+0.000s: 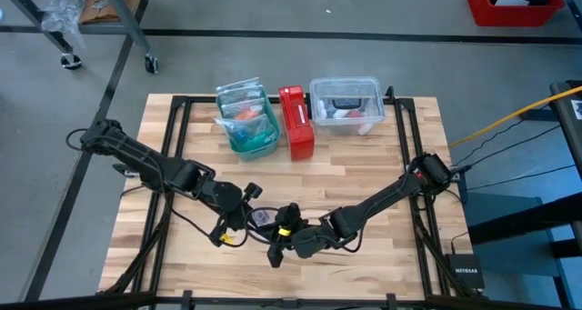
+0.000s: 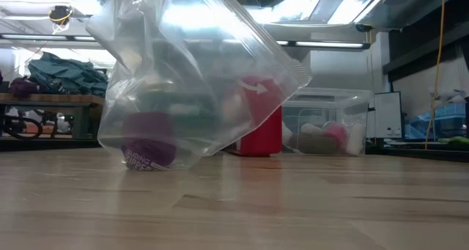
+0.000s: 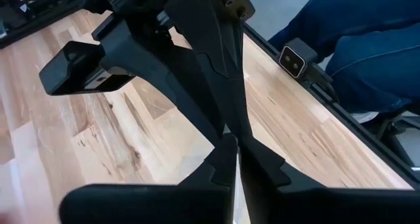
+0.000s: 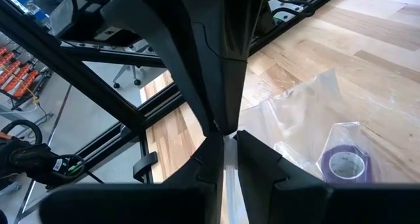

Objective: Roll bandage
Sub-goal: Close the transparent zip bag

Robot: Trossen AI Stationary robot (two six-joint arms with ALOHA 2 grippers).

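1. The bandage is a purple coil inside a clear bag, low in it, near the tabletop.
2. The left claw is raised over the middle of the tabletop, its tips pressed together on a thin pale edge, apparently the bag's.
3. The right claw, just beside it, is clamped on the bag's edge.
4. A red box stands at the back between a teal bin and a clear tub.
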